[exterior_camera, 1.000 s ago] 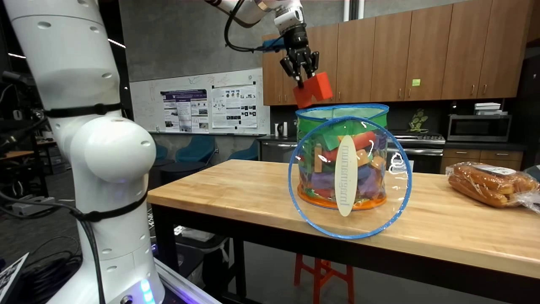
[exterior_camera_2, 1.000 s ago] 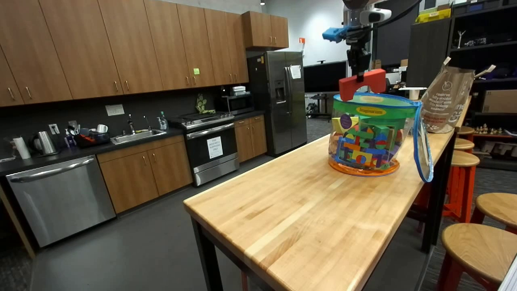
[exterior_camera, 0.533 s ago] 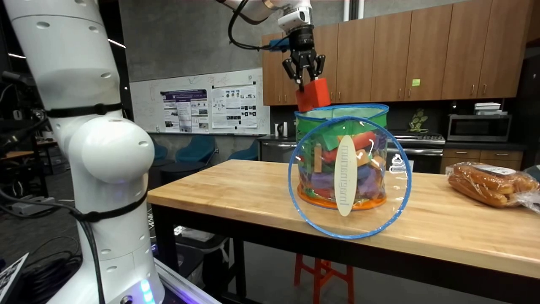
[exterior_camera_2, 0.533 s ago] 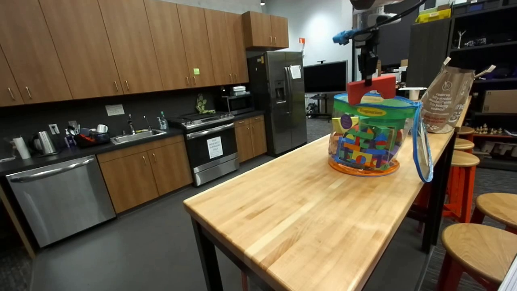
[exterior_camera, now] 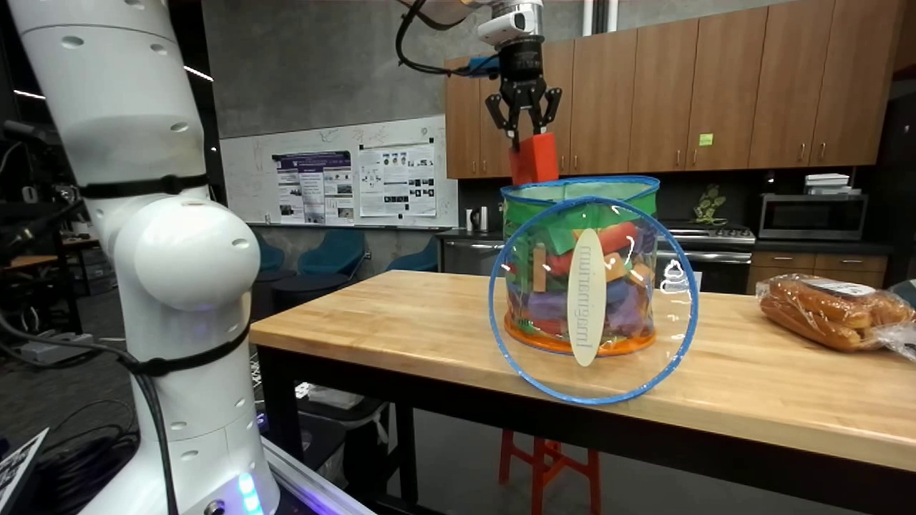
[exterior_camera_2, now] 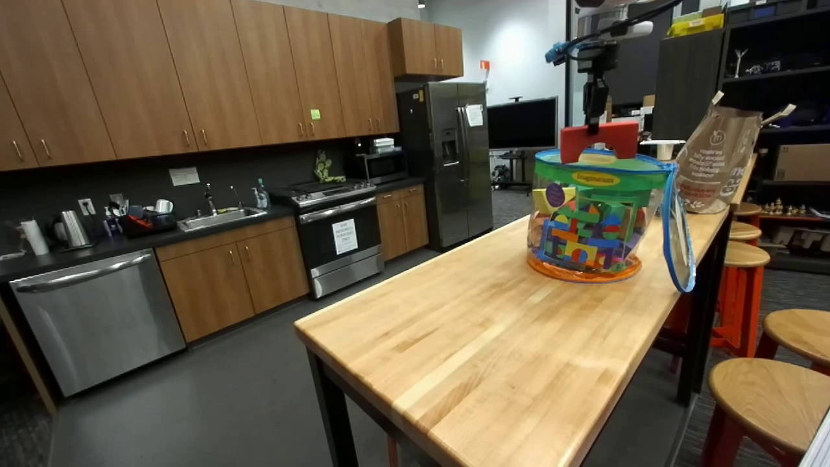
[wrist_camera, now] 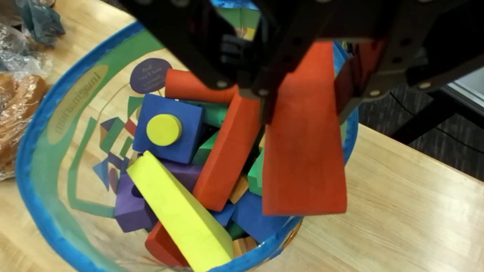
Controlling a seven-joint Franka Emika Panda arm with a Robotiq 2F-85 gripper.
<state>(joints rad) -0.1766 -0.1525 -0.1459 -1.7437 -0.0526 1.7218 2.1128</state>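
Gripping a red arch block in the pincer, over the left side of an open-topped clear bag of colored blocks, in an exterior view. Possible trouble: snagging on the blue rim, or tumbling outside onto the surface, because of hanging so near that edge. Stretched left to right along the long axis, roughly level, in an exterior view, with feet straight down.

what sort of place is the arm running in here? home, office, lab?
Probably a shared kitchen in an office or lab. The dishwasher and fridge show the kitchen; the whiteboard with posters suggests a workplace, not a home.
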